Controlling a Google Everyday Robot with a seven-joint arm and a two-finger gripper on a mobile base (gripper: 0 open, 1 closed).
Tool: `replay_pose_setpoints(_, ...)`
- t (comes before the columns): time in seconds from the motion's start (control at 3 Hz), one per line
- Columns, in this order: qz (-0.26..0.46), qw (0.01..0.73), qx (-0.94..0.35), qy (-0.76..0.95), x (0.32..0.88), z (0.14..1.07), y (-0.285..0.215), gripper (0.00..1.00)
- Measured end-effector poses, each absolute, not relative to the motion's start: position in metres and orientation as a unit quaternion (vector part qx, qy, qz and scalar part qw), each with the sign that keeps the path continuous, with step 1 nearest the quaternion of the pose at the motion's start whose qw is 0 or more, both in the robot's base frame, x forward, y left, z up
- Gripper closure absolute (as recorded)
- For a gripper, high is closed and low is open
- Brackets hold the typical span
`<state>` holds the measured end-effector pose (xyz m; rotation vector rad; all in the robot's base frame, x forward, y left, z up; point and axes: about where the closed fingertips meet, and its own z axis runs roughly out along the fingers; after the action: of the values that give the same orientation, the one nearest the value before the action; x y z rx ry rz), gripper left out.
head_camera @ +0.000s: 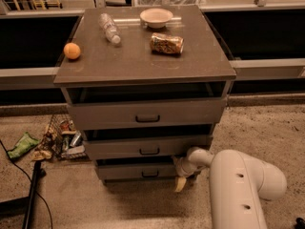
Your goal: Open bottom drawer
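Observation:
The bottom drawer [136, 171] is the lowest and narrowest grey-brown front of the cabinet, with a small dark bar handle [150, 174] at its centre. It stands slightly out, with a dark gap above it. My gripper [180, 180] is at the drawer's right end, low by the floor, to the right of the handle. One pale finger [179, 183] points down beside the drawer front. My white arm [238, 190] fills the lower right.
The middle drawer [147, 148] and top drawer [147, 113] stand slightly out above. On the cabinet top [143, 56] lie an orange [72, 50], a plastic bottle [109, 28], a bowl [156, 17] and a drink can [167, 44]. Litter in a wire basket [59, 140] and a dark stand [31, 199] are at left.

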<state>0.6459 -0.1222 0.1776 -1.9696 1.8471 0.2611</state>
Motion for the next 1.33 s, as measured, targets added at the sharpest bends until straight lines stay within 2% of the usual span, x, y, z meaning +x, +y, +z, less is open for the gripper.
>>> replay_pose_setpoints(0.33,0.105,0.212,-0.701,0.673,0.645,0.160,-0.116,0.19)
replay_pose_setpoints(0.67,0.113,0.209,-0.702,0.671,0.643,0.155,-0.108,0.50)
replay_pose_setpoints(1.33,0.104,0.223,-0.705,0.665,0.647,0.174,-0.111,0.96)
